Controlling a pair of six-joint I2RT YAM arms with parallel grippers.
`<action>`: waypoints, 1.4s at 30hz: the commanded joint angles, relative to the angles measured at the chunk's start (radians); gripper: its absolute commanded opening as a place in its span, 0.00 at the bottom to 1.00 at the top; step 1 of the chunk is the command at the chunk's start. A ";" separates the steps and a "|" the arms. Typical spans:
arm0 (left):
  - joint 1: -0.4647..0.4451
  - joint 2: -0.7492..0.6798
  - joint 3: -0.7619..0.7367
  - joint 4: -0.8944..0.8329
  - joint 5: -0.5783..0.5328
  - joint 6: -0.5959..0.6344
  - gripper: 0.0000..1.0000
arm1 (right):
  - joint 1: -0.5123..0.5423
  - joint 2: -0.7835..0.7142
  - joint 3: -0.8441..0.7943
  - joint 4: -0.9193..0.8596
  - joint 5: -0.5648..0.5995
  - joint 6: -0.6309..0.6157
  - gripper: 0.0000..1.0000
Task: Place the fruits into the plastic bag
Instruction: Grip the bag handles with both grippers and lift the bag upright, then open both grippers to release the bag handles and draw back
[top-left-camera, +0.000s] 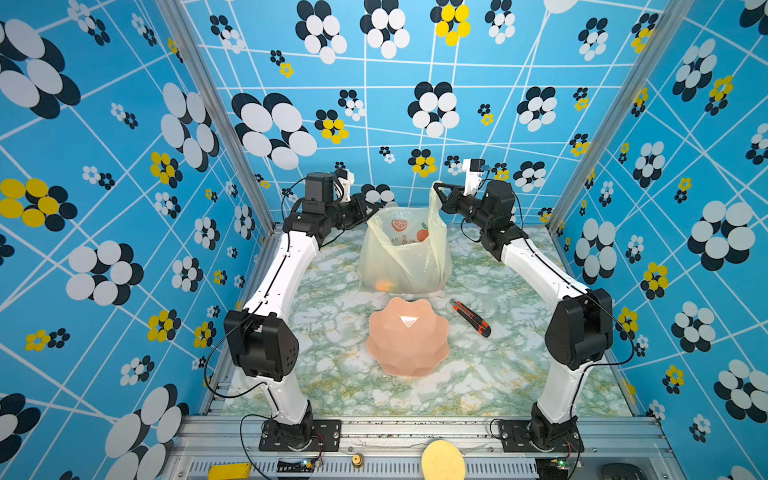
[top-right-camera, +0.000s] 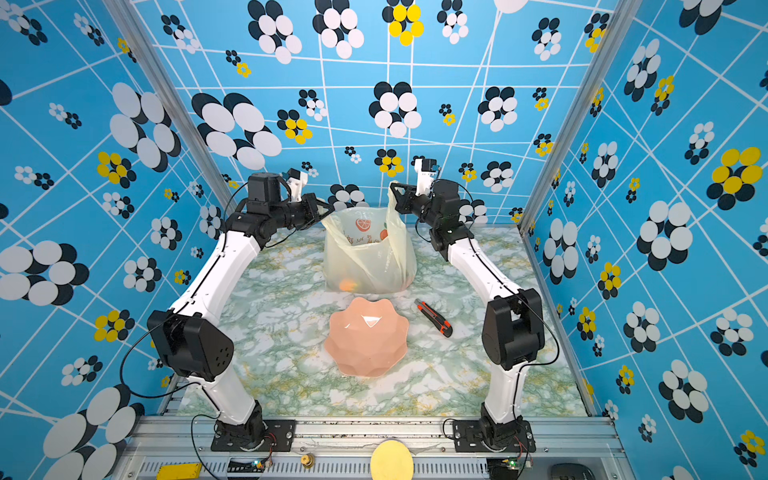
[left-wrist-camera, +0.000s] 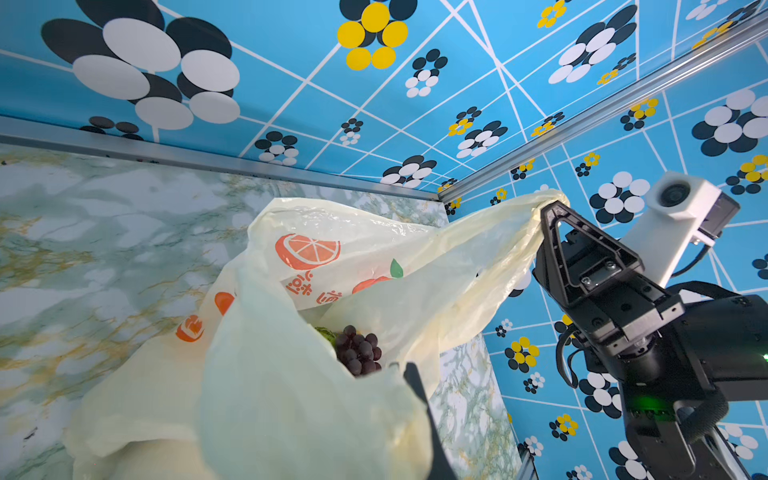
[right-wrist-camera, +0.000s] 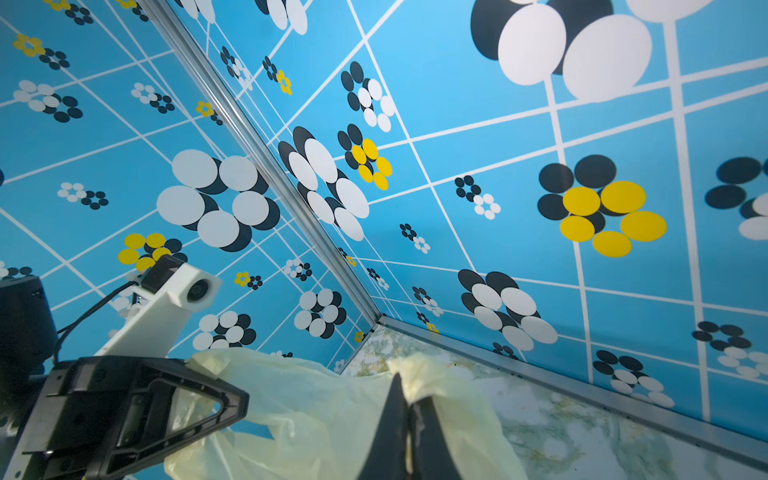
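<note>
The plastic bag (top-left-camera: 403, 257) stands upright at the back middle of the table, its mouth held wide. My left gripper (top-left-camera: 370, 208) is shut on the bag's left handle; plastic drapes over its one visible finger (left-wrist-camera: 415, 386). My right gripper (right-wrist-camera: 409, 399) is shut on the right handle loop, which it lifts higher (top-left-camera: 437, 189). Inside the bag lie fruits: dark purple grapes (left-wrist-camera: 359, 351) and a bit of bumpy green (left-wrist-camera: 326, 334). An orange-yellow fruit (top-left-camera: 383, 285) shows through the bag's lower wall. Other fruits are hidden.
A pink scalloped dish (top-left-camera: 409, 336) sits empty just in front of the bag. A red-and-black utility knife (top-left-camera: 471, 318) lies to its right. The back wall and corner rails stand close behind the bag. A yellow disc (top-left-camera: 442, 459) rests on the front frame.
</note>
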 joint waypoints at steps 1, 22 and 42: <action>-0.007 0.004 -0.013 0.039 0.028 -0.002 0.17 | -0.006 -0.078 -0.028 0.066 0.002 0.004 0.38; 0.117 -0.369 -0.282 -0.117 -0.232 0.302 0.99 | -0.095 -0.551 -0.384 -0.434 0.303 -0.358 0.99; 0.186 -0.661 -1.146 0.436 -0.728 0.333 0.99 | -0.318 -0.469 -0.939 -0.130 0.414 -0.483 0.99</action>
